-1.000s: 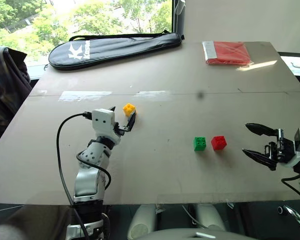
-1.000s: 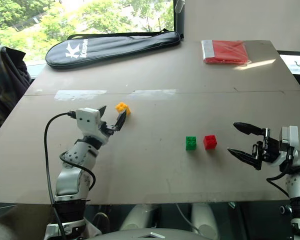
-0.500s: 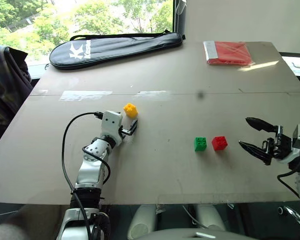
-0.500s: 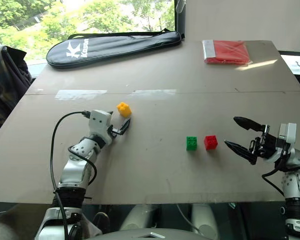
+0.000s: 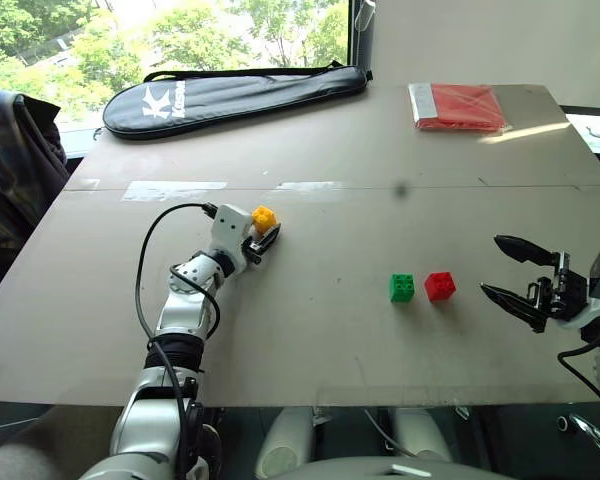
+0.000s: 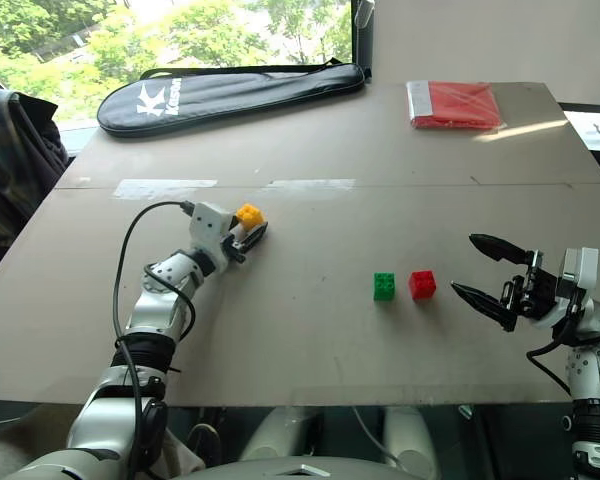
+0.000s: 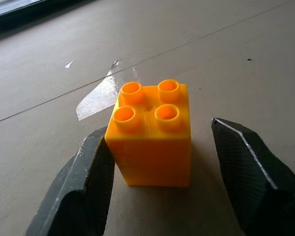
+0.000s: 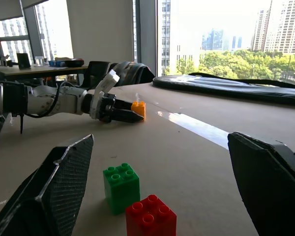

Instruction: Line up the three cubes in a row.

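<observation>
The yellow cube (image 5: 264,216) stands on the table's left half. My left gripper (image 7: 155,130) lies level on the table with its jaws open around that cube. One finger (image 7: 91,172) touches the cube's side, while the other finger (image 7: 246,172) stands a small gap away. The green cube (image 5: 401,288) and red cube (image 5: 439,286) sit side by side, about half a cube apart, right of centre. My right gripper (image 5: 491,265) hovers open just right of the red cube, holding nothing.
A black racket bag (image 5: 230,95) lies along the table's far left edge. A flat red packet (image 5: 455,105) rests at the far right. A strip of clear tape (image 5: 175,190) is stuck to the tabletop behind the left arm. A dark jacket (image 5: 10,160) hangs off the left side.
My left gripper has moved forward and down onto the table, and the yellow cube now sits between its fingers. The right gripper and the green and red cubes stay put.
</observation>
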Controlling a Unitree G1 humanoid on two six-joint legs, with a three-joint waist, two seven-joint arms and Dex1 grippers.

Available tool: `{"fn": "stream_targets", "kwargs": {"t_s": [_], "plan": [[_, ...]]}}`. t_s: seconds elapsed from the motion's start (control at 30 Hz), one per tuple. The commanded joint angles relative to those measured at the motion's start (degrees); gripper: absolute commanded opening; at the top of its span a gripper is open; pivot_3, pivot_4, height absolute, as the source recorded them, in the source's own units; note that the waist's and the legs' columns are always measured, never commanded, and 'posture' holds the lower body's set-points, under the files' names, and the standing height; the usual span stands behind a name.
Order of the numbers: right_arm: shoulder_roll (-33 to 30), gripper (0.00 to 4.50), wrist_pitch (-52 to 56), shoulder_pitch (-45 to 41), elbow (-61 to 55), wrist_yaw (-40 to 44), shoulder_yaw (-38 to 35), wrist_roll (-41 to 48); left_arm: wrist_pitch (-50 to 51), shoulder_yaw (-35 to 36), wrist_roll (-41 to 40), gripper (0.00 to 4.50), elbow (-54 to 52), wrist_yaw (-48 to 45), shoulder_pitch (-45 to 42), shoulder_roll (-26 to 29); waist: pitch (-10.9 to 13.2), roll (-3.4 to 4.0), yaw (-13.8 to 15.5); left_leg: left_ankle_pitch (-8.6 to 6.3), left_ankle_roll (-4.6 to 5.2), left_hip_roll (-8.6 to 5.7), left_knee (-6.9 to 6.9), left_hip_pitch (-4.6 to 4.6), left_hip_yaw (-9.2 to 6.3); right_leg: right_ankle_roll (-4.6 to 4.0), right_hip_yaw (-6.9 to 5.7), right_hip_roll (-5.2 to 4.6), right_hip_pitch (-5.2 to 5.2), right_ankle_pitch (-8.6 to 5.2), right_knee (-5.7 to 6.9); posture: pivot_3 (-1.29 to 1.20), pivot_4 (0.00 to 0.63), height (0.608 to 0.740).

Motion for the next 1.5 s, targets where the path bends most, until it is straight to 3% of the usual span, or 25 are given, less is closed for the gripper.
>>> {"fn": "stream_targets", "kwargs": {"t_s": [0.03, 0.1, 0.3, 0.47, 0.87, 1.5], "plan": [[-0.4, 4.50, 0.0, 0.6, -2.3, 0.4, -1.5, 0.5, -0.6, -0.7, -0.4, 1.25, 1.1, -2.5, 0.6, 0.7, 0.0, 0.00, 0.0, 0.00, 0.00, 0.00, 0.00, 0.00, 0.00, 0.00, 0.00, 0.00, 0.00, 0.00, 0.00, 0.00, 0.150, 0.740], [-0.5, 4.50, 0.1, 0.7, -2.4, 0.5, -1.6, 0.5, -0.9, -1.1, -0.8, 1.28, 0.8, -4.2, 0.8, 1.1, 0.0, 0.00, -0.1, 0.00, -0.01, 0.00, 0.00, -0.01, -0.01, 0.00, -0.01, 0.00, 0.00, 0.00, -0.01, 0.00, 0.150, 0.740], [-1.7, 4.50, 0.2, 1.4, -1.0, 3.6, -1.3, 0.1, -0.9, -7.1, -9.6, 1.28, -8.7, -29.0, 2.8, 2.1, 0.0, -0.01, -0.1, 0.06, -0.10, 0.01, -0.01, -0.10, 0.00, 0.00, -0.01, 0.01, -0.02, 0.00, -0.12, 0.00, 0.150, 0.740], [-2.7, 4.50, 0.1, 1.9, 0.1, 7.0, -0.4, -0.9, -2.3, -13.9, -7.5, 1.28, -7.1, -40.0, -0.5, 2.1, 0.0, -0.04, -0.3, -0.03, 0.05, -0.01, 0.00, -0.08, 0.02, 0.00, 0.00, 0.08, -0.02, 0.00, -0.10, 0.00, 0.150, 0.740], [-3.1, 4.50, -1.9, 5.2, -2.3, 9.7, 1.1, -3.0, -9.5, -20.5, -0.4, 1.28, 0.2, -40.6, -7.1, -2.9, 0.1, -0.10, -1.6, -0.04, 0.08, -0.02, 0.01, -0.10, 0.04, 0.00, 0.03, 0.15, -0.04, -0.01, -0.10, 0.00, 0.150, 0.740], [-3.2, 4.50, -3.5, 3.5, 0.4, 9.8, 1.0, -3.3, -5.2, -20.5, -2.3, 1.28, -5.5, -41.5, -2.3, -1.6, 0.1, -0.09, -1.6, -0.07, 0.12, 0.04, 0.02, -0.04, 0.04, 0.01, 0.07, 0.14, -0.04, -0.01, -0.03, 0.00, 0.150, 0.740]]}}
